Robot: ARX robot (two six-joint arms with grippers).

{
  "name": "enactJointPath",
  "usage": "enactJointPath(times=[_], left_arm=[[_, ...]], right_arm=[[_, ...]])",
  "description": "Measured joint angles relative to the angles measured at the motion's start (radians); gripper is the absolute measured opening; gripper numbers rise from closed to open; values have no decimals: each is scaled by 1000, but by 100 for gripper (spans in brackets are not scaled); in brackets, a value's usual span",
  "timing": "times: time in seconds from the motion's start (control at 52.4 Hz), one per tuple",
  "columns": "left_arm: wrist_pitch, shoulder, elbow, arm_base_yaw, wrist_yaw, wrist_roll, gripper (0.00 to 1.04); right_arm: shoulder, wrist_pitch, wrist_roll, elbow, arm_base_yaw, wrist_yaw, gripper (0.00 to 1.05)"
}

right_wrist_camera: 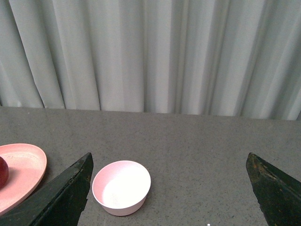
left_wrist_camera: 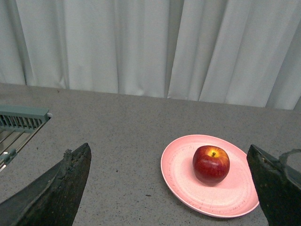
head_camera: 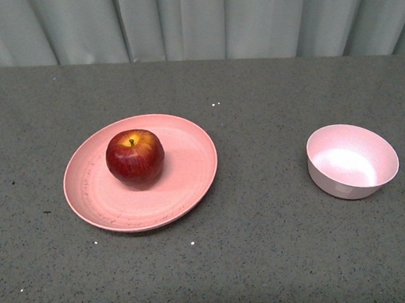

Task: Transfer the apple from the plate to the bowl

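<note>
On the plate (head_camera: 185, 190), glossy dark-red apple (head_camera: 135, 156) — yellow at stem, left pincer (left_wrist_camera: 168, 148) and right pincer (right_wrist_camera: 169, 155) spread.

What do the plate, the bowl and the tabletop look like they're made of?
Plate: probably matte plastic or melamine; salmon pink, faint speckles, no sharp glare.
Bowl: likely similar plastic, paler pink, soft sheen on its whitish inside.
Tabletop: grey, finely speckled, matte; stone-look laminate perhaps, unclear.
</note>
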Motion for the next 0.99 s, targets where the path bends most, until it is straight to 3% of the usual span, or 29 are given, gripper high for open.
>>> enactJointPath(times=[0.439,0.516,0.592,0.821,0.993], left_arm=[[0,0,0,0,0,0,98],[0,0,0,0,0,0,98],[0,0,0,0,0,0,98],[0,0,0,0,0,0,98],[0,0,0,0,0,0,98]], right_arm=[[0,0,0,0,0,0,95],[68,-111,-32,42,8,54,95],[148,-109,-39,56,-1,47,95],[521,183,-44,101,-69,-54,95],[904,429,-119,196,-45,-69,95]])
